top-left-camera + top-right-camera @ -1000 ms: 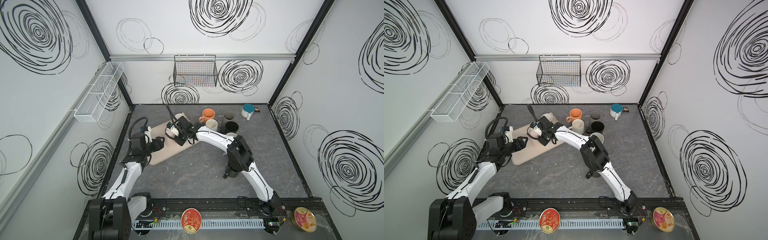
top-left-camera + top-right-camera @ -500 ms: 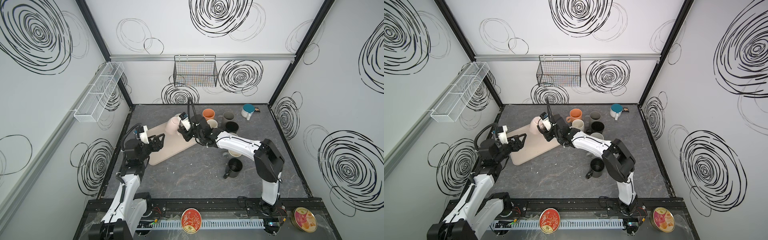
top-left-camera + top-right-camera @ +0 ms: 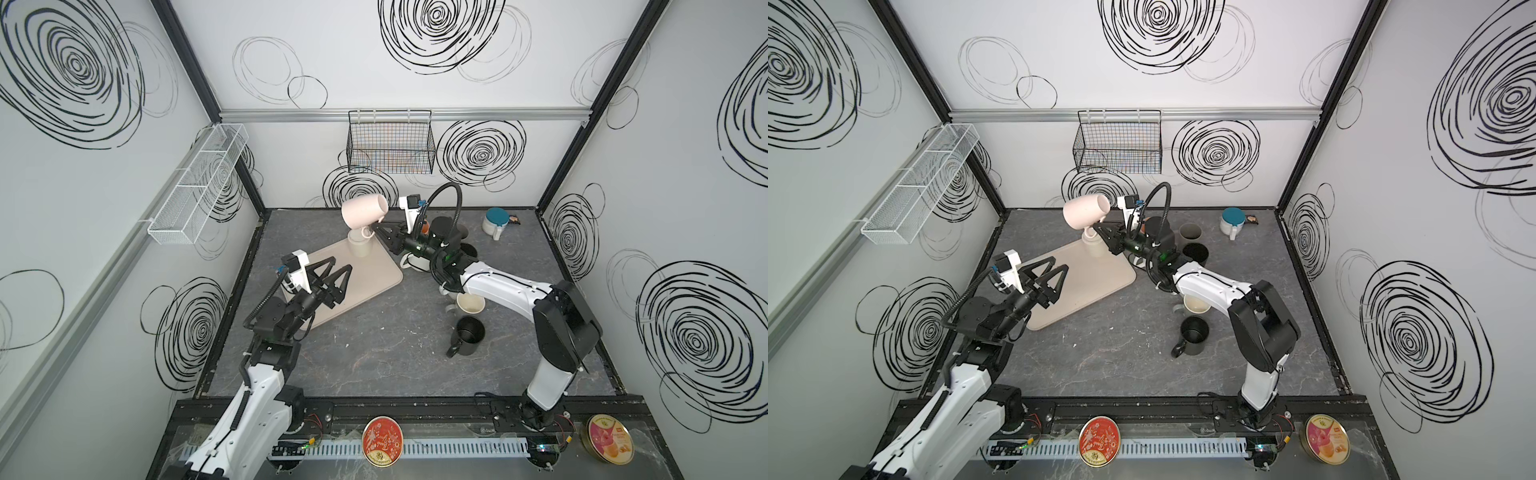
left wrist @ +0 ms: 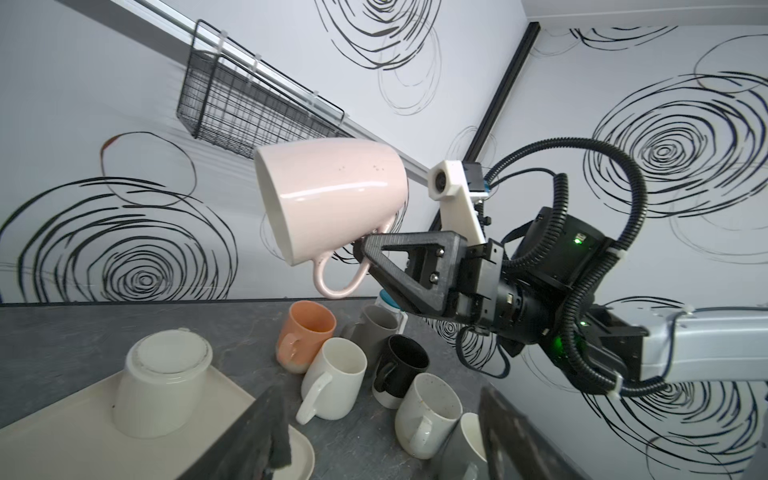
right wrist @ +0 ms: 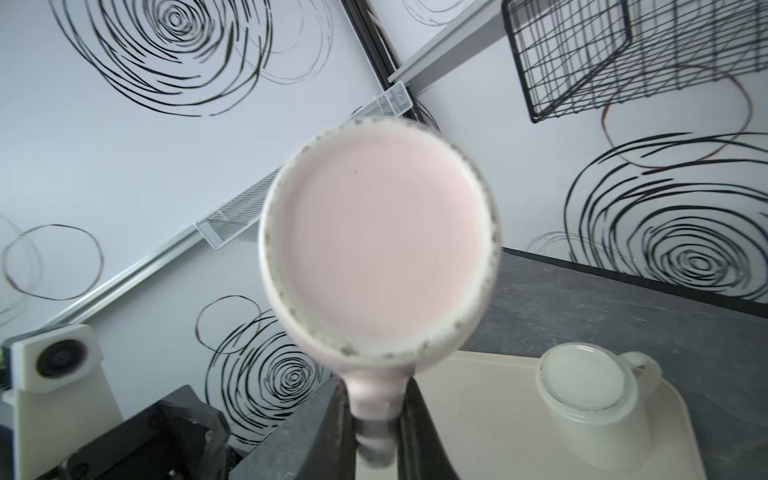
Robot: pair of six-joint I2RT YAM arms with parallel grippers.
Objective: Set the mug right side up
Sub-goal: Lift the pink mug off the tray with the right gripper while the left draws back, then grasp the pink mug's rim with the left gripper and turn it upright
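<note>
The left gripper (image 3: 340,265) is seen spread wide and empty over the tray (image 3: 370,278). The pink mug (image 3: 363,212) is held aloft on its side above the tray's far end, its handle pinched by the right gripper (image 3: 375,228).

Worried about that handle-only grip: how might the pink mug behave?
The pink mug looks glossy, so probably slippery. Pinched only by its handle in the right tool, its body may swing. It seems ceramic: likely to chip if dropped.

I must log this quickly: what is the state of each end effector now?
Left end effector: open, holding nothing.
Right end effector: closed on the pink mug, gripping it by its handle.
</note>
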